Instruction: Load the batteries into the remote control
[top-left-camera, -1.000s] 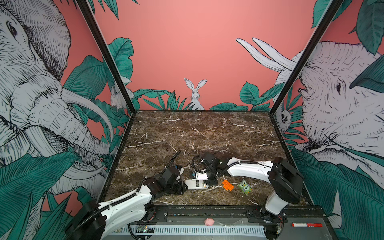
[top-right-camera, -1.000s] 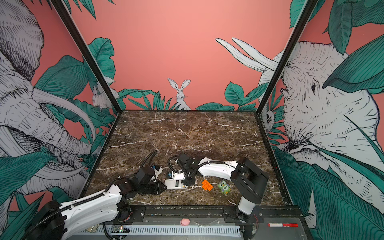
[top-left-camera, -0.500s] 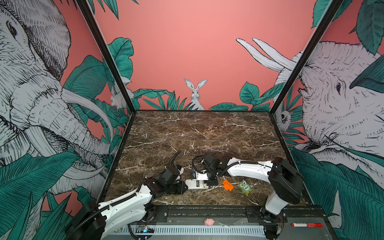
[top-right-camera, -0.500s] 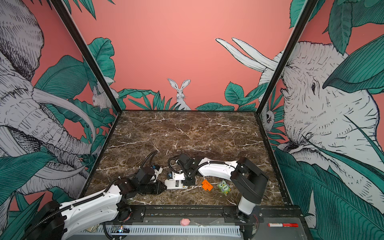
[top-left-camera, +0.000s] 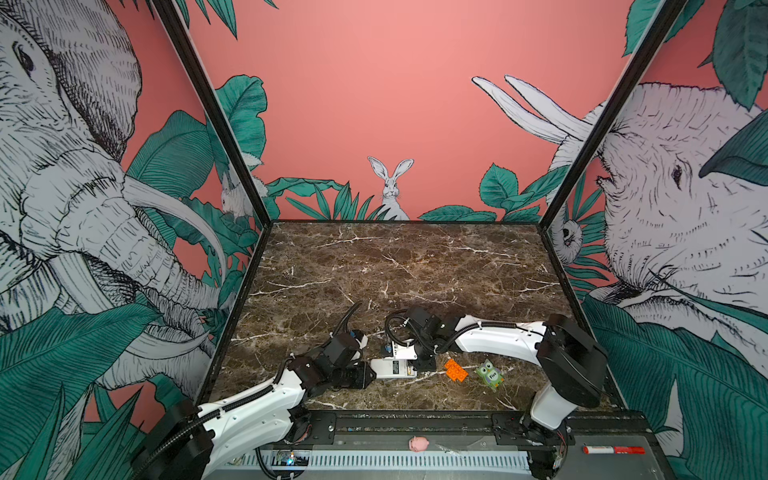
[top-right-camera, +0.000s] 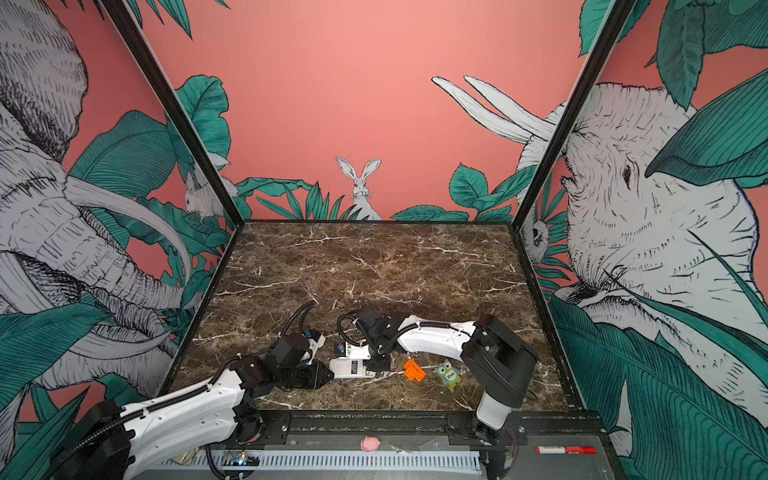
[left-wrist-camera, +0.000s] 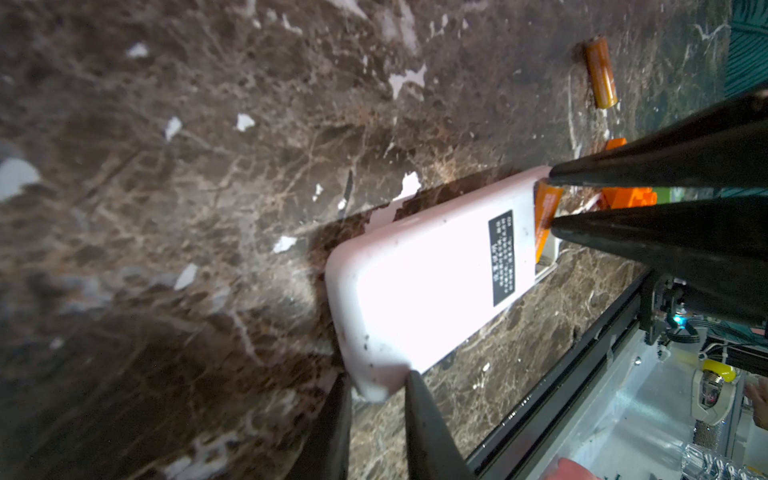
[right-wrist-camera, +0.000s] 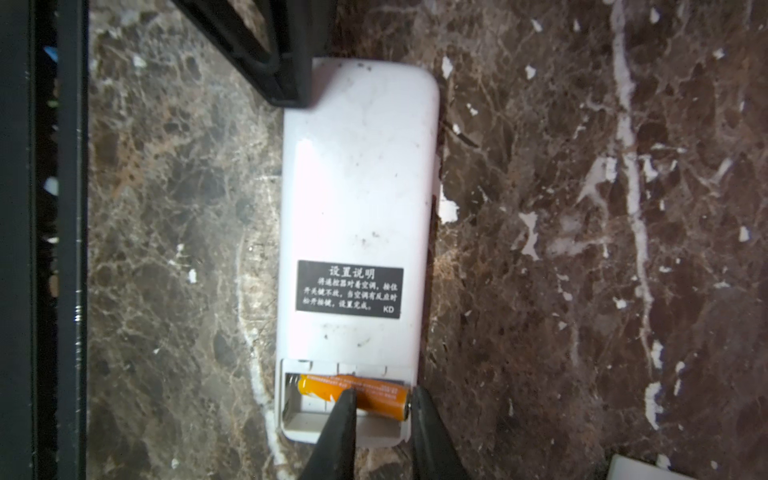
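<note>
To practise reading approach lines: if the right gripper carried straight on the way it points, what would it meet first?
Probably the orange battery in the remote control's open bay, right at the tips of the right gripper; depth is unclear.

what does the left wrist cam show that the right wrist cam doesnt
Only the left wrist view: a loose battery on the table, plus the orange brick. Only the right wrist view: the spring inside the open compartment. Both: the remote control back up, the other battery at the right gripper's fingertips, the left gripper at the far end.
</note>
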